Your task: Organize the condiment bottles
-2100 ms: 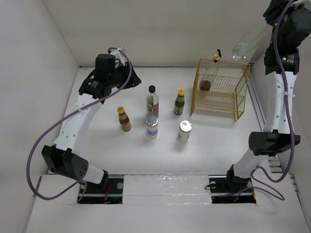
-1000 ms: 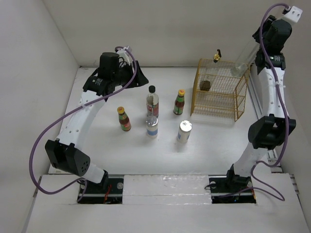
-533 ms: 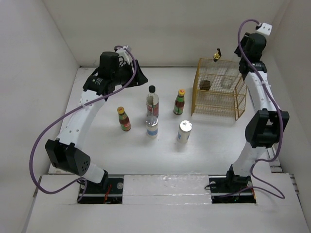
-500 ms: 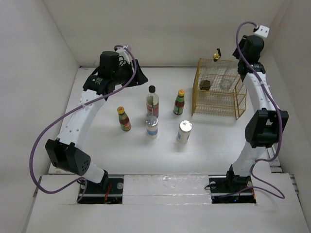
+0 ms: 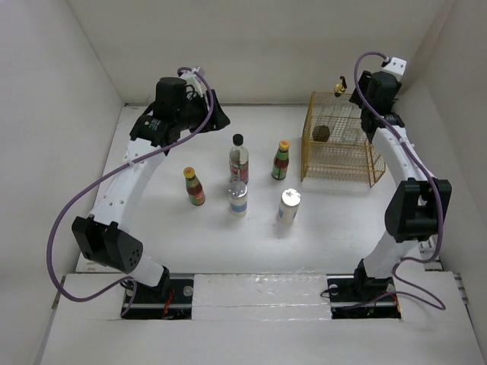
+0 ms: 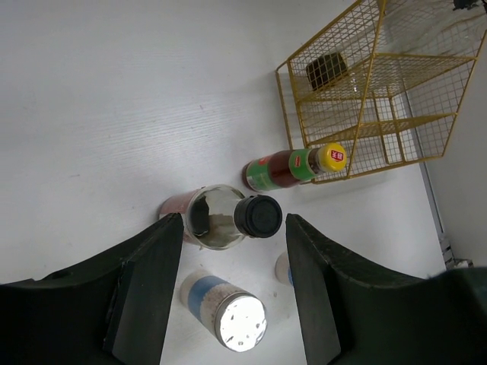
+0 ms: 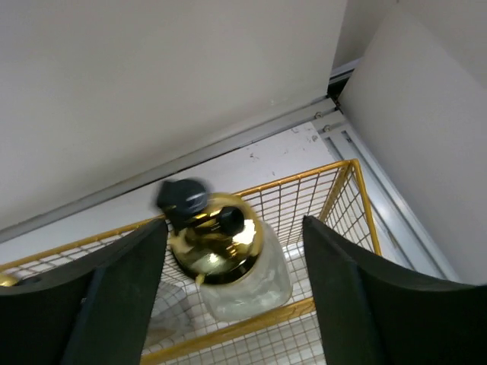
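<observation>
White tabletop [image 5: 152, 220], yellow wire basket [image 7: 335, 199] at the back: right gripper [image 7: 232, 236] jaws apart, gold-spout clear bottle [image 7: 228, 262] between them, inside basket rim, thin gap each side. Left gripper [image 6: 232, 224] jaws apart, black-capped bottle [image 6: 257, 216] beneath, between fingers, untouched.

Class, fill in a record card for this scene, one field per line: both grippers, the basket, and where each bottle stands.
left gripper: open, empty, touching no bottle
right gripper: fingers either side of a gold-spouted clear bottle; contact unclear
basket: yellow wire, far right; that clear bottle stands inside it
outside the basket, upright: black-capped bottle, green-labelled sauce bottle, red sauce bottle, blue-labelled silver-capped bottle, other silver-capped bottle
second gold spout: at the basket's far rim
</observation>
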### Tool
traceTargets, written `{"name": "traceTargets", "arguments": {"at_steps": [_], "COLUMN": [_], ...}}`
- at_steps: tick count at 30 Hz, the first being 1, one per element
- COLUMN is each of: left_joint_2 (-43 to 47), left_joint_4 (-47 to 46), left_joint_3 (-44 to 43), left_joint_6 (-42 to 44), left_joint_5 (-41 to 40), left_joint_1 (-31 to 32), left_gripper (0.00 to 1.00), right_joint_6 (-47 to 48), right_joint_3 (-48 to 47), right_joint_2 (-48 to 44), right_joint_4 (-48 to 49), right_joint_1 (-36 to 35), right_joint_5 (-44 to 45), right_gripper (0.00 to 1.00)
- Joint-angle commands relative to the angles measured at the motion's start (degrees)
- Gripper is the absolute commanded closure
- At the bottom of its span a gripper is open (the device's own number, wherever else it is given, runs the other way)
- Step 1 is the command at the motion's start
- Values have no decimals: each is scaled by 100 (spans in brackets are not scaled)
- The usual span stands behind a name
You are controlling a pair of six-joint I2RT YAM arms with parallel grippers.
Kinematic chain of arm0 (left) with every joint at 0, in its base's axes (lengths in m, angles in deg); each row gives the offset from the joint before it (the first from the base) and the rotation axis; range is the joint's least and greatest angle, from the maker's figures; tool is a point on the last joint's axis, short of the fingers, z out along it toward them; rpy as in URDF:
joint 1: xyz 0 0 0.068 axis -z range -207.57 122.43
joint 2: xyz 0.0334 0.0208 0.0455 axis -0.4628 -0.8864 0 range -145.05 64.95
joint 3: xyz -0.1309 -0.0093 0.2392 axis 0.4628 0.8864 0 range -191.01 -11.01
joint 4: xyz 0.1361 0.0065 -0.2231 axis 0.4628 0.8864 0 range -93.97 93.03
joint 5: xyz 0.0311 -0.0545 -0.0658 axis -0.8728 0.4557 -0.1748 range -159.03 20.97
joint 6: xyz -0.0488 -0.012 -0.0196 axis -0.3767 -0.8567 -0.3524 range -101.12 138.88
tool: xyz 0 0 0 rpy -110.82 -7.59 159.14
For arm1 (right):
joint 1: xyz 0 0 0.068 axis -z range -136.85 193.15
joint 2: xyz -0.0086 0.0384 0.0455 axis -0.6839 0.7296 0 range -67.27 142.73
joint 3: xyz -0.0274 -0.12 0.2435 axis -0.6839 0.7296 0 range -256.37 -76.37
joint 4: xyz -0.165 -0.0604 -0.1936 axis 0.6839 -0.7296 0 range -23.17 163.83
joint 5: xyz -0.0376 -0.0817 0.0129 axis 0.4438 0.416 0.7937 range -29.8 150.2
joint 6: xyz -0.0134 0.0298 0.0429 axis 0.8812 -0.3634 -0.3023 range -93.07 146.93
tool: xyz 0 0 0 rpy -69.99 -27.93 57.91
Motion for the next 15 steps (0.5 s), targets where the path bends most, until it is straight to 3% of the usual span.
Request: {"name": "traceTargets", "arguments": {"at_steps": [1, 6, 10, 11, 13, 14, 15], "left_joint_2": [169, 221, 274, 274, 422, 476, 528], "left_joint_4": [37, 143, 283, 284, 337, 337, 285], "left_joint_3": [-128, -128, -180, -250, -312, -312, -312], "left_joint_6": [98, 151, 151, 99, 98, 98, 98], "left_joint_5": [-191, -560, -1139, -1271, -1692, -1816, -1913], "left_joint_1": [5, 5, 5, 5, 5, 5, 5], "left_gripper": [48, 48, 49, 53, 59, 67, 70], "right_joint_6": [-41, -41, -41, -93, -155, -208, -208], "right_joint_3": [81, -348, -412, -63, 500, 790, 1289], "right_joint_2": [-604, -737, -1140, -1455, -1825, -1992, -2220], "right_joint_4": [428, 69, -335, -336, -214, 13, 154], "right_joint_1": [-181, -181, -689, -891, -1418, -1978, -2244], "right_joint_5": [397, 511, 511, 511, 442, 311, 74], "right_gripper": [21, 11, 11, 16, 54, 73, 87]}}
